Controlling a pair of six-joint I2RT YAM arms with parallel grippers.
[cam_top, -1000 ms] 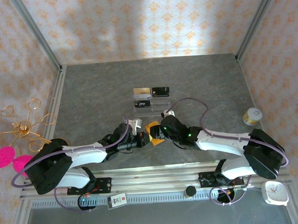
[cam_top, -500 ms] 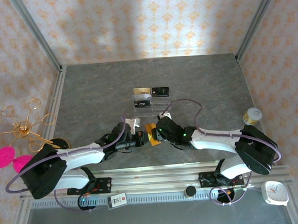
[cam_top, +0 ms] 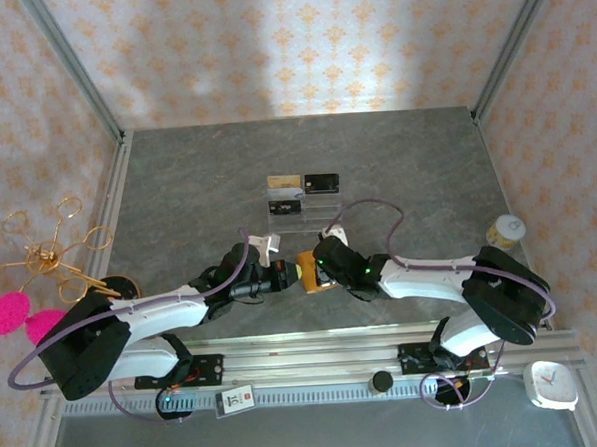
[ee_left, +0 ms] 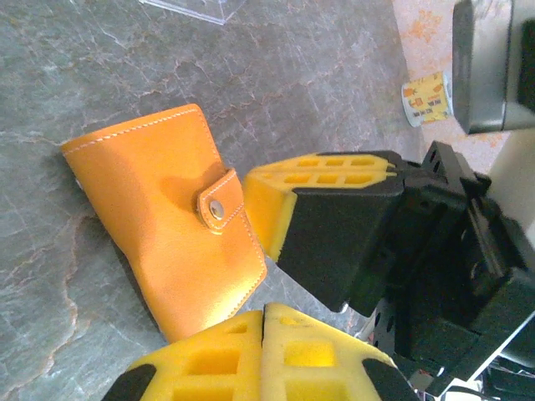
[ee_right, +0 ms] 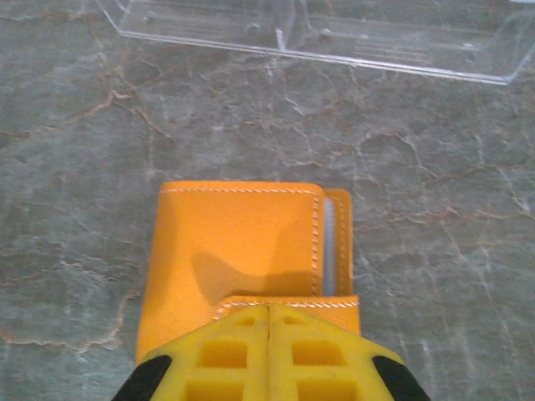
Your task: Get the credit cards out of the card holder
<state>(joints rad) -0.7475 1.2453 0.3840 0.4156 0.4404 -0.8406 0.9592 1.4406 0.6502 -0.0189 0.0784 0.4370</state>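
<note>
The tan-orange card holder [cam_top: 308, 274] lies closed on the grey table between my two grippers, its strap [ee_left: 219, 203] snapped. A pale blue-grey credit card edge [ee_right: 328, 251] shows in the gap along its side. My right gripper [ee_right: 269, 307] is shut, its tips against the strap end of the card holder [ee_right: 234, 251]; I cannot tell whether it pinches the strap. Just short of the card holder's [ee_left: 159, 225] near corner, my left gripper [ee_left: 264, 314] is shut and holds nothing. More credit cards, a gold one [cam_top: 282, 181] and a black one [cam_top: 321, 181], sit on the stand.
The clear acrylic stand [cam_top: 303, 209] is just beyond the card holder. A yellow-white jar [cam_top: 503, 232] stands at the right edge. A gold wire ornament [cam_top: 50, 257] and pink pads [cam_top: 8, 312] lie off the table's left side, a white clock [cam_top: 552, 383] at the near right.
My right gripper has gone from open to shut and slid a little left and nearer at the card holder. The left gripper stayed shut and barely moved.
</note>
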